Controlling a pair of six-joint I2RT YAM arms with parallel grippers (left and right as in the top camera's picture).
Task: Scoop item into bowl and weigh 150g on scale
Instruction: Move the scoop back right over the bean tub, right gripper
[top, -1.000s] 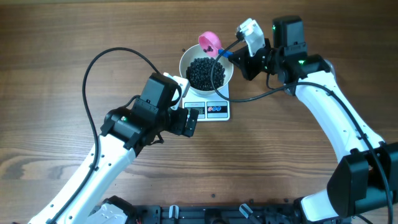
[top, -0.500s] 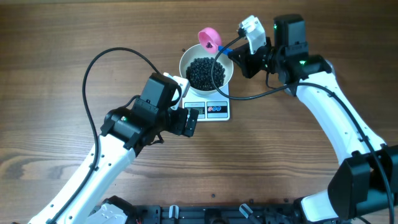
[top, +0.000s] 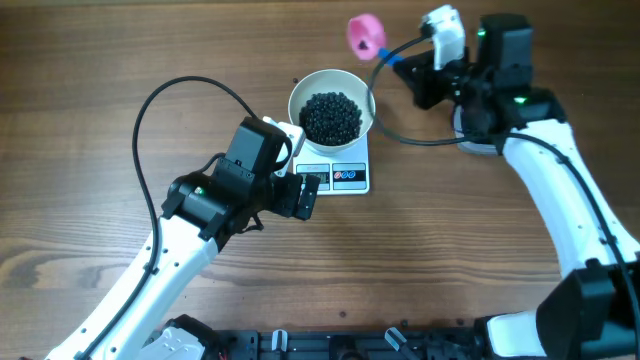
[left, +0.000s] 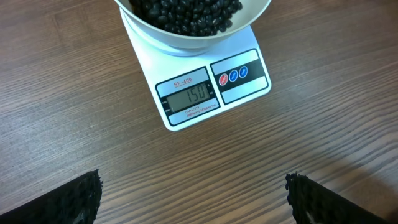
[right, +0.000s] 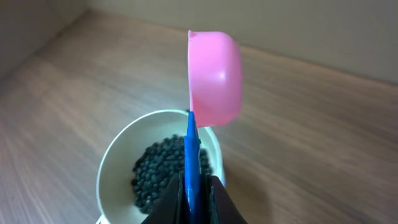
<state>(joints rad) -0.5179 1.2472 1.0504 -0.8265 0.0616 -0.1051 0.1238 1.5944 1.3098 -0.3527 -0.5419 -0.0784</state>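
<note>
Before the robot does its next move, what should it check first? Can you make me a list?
1. Display on the scale reads 150: ok.
2. Bowl sits on the scale: ok.
3. Beans are in the bowl: ok.
4. Right gripper is shut on the scoop: ok.
5. Scoop is off to the side of the bowl, not over it: ok in the overhead view.
6. Scoop is empty: cannot tell, its inside does not show clearly.
7. Left gripper is open and not touching the scale: ok.
</note>
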